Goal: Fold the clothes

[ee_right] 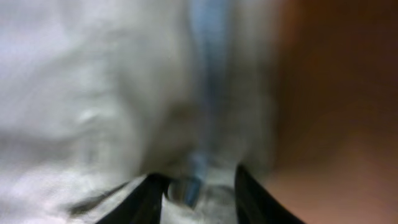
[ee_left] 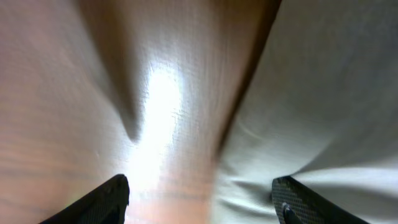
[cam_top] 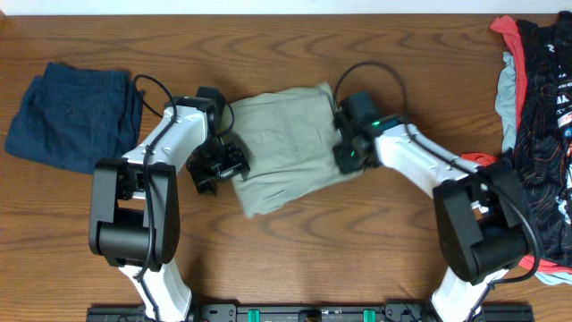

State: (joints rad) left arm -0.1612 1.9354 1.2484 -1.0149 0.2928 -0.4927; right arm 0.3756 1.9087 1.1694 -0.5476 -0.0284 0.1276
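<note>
1. overhead view: shows the khaki shorts lying flat near the middle of the bench, a rough four-sided shape set slightly askew.
2. places the left claw at the left edge of the shorts, low over the lower-left corner, and the right claw at the right edge, near the lower-right corner.
3. left wrist view: shows both fingertips spread wide, open and gripping nothing, above the line where pale cloth on the right meets bare wood on the left.
4. right wrist view, blurred: shows the two dark fingers drawn in on a bunched fold of the shorts, part open over the cloth, with the pale blue lining running as a strip down into the gap between them and bare bench to the right.
5. shows a dark blue denim garment lying folded at the left end of the bench, well apart from the shorts, beside the left arm.
6. shows a heap of red, black and pale-blue garments along the right edge of the bench, just beside the base of the right arm.
</note>
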